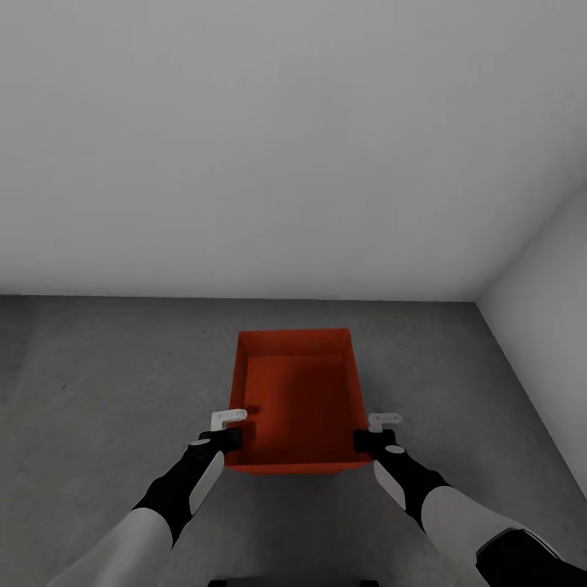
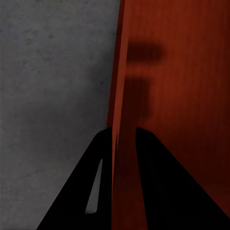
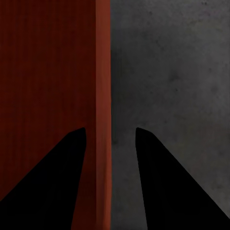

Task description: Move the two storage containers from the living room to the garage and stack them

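A red-orange rectangular plastic storage container [image 1: 297, 399] with plain smooth walls sits open-topped in the garage over the dark grey mottled concrete floor [image 1: 98, 383], between the two arms; whether its base touches the floor cannot be told. Its far end points toward the plain grey-white back wall [image 1: 269, 147], and a second pale wall [image 1: 542, 342] rises to the container's right, the two meeting in a corner beyond it.

The left gripper [image 1: 231, 432] is at the container's left wall near the near corner. In the left wrist view the left gripper [image 2: 120, 139] straddles that wall's rim, one dark finger outside over the concrete and one inside the bin, clear of the wall.

The right gripper [image 1: 377, 434] is at the container's right wall, opposite the left one. In the right wrist view the right gripper [image 3: 110, 132] has one finger inside and one outside, the outer finger standing clear of the rim, so whether it pinches cannot be told
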